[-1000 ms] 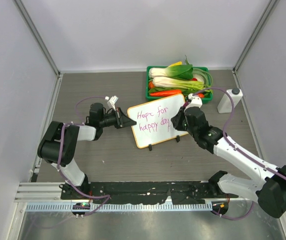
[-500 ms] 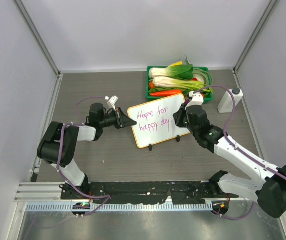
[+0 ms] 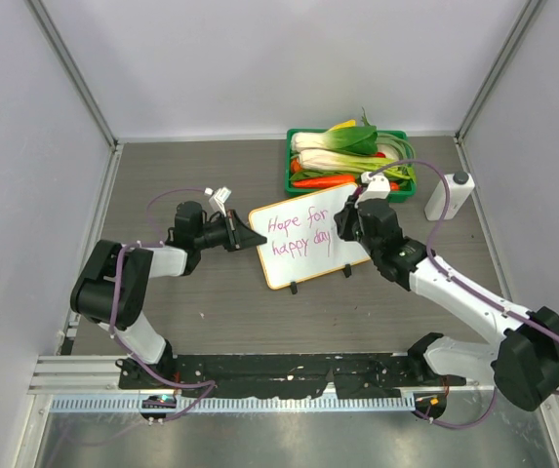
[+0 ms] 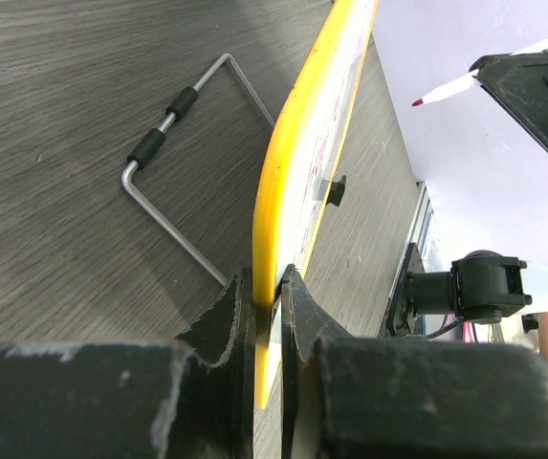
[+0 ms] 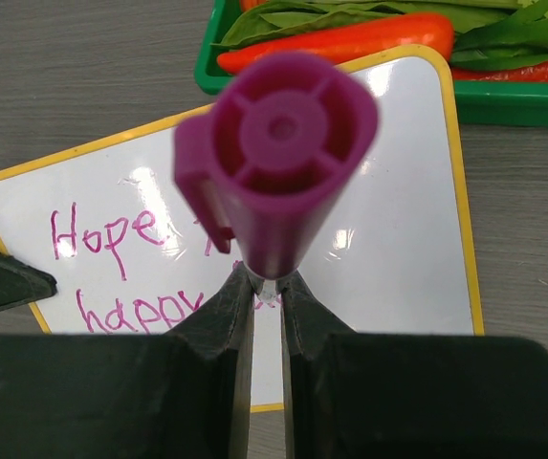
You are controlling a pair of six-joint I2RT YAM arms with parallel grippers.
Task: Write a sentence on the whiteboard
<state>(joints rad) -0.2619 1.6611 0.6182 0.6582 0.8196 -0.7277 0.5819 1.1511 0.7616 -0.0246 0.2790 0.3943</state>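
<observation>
Whiteboard (image 3: pixel 303 244) sitting mid-bench, skewed, just in front of green vegetable tray (image 3: pixel 290 168) near far edge. Left end effector (image 4: pixel 266 287) pinching board's left rim, jaws narrow on it. Right end effector (image 5: pixel 262 285) clamping magenta marker (image 5: pixel 283 143) over board's right part. Sentence (image 3: pixel 299 234) showing "Hope for happy day"; ending hiding behind right arm.
</observation>
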